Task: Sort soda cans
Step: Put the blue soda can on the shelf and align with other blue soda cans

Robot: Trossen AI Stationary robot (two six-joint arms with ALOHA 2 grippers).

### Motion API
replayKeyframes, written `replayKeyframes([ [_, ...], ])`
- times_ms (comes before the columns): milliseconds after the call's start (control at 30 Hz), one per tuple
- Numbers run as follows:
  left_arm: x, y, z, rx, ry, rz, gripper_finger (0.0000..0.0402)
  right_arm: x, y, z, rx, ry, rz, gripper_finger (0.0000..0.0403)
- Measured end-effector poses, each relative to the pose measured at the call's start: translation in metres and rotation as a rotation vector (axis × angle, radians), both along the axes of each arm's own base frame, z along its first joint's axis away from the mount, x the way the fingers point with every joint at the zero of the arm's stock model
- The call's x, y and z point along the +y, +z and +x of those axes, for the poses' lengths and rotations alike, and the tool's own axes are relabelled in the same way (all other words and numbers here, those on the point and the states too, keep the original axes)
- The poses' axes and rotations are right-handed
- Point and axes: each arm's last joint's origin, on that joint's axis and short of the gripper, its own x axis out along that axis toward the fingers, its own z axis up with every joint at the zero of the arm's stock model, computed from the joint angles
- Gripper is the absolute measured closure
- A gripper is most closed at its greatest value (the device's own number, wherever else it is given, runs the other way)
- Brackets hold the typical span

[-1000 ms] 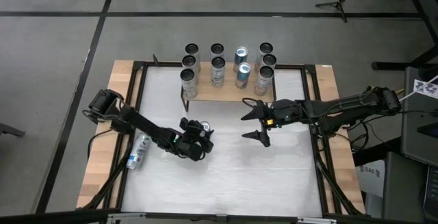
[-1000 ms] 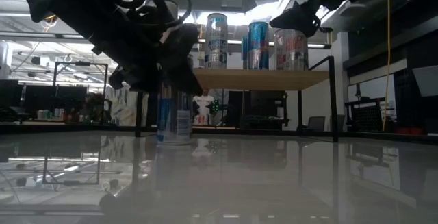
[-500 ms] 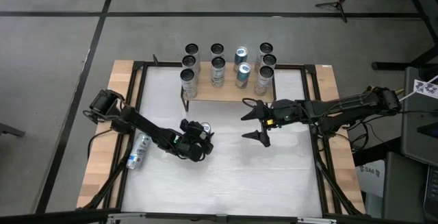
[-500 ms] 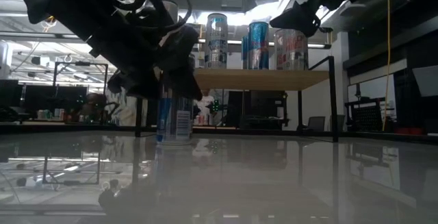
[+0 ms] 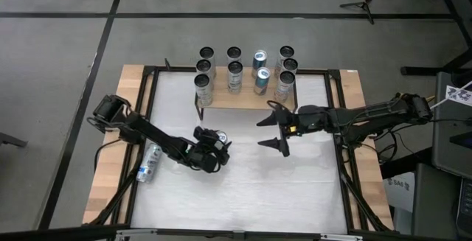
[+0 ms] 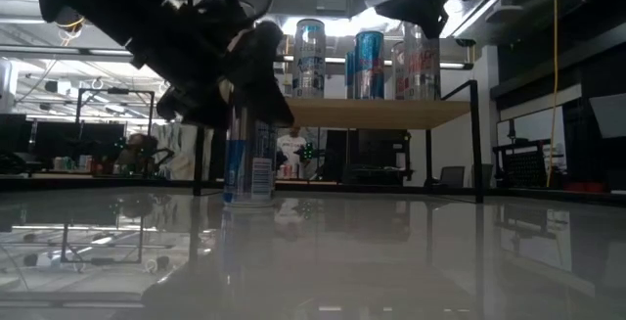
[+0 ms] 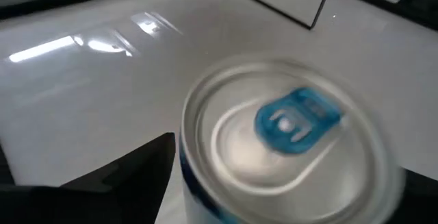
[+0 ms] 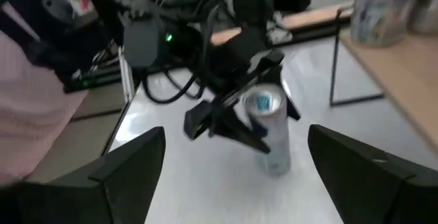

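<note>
Left tool over a standing can, right tool waiting wide open.

The left tool point(image 5: 214, 149) is at an upright can with a blue tab point(image 7: 287, 162), its fingers point(image 7: 130, 172) spread on both sides of the can's top and not squeezing it. This can point(image 6: 248, 159) stands on the white tabletop point(image 5: 295, 189). The right tool point(image 5: 275, 132) hangs open above the tabletop, near the wooden shelf point(image 5: 243, 99) and apart from the left one. On the shelf stand the other soda cans point(image 5: 234, 76) in rows. One more can point(image 5: 151, 161) lies on its side at the tabletop's left edge, under the left arm.
</note>
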Motion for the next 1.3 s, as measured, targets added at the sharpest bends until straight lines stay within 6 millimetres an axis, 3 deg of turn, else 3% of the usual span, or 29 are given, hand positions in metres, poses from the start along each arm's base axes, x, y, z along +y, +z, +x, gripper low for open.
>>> replayKeyframes([
  [533, 0.001, 0.044, -0.011, -0.064, -0.049, 0.037, 0.0068, 0.001, 0.006, 0.009, -0.112, -0.041, 0.004, 0.0047],
  [800, 0.001, 0.078, -0.025, -0.096, -0.133, 0.076, 0.0068, 0.018, -0.003, 0.037, -0.137, -0.058, -0.045, 0.0047],
  [1067, -0.007, 0.123, -0.055, -0.134, -0.281, 0.177, 0.0068, 0.024, -0.003, 0.07, -0.116, -0.055, -0.076, 0.0047],
  [1300, -0.015, 0.142, -0.085, -0.127, -0.381, 0.202, 0.0068, 0.025, -0.013, 0.094, -0.038, -0.044, -0.112, 0.0047],
])
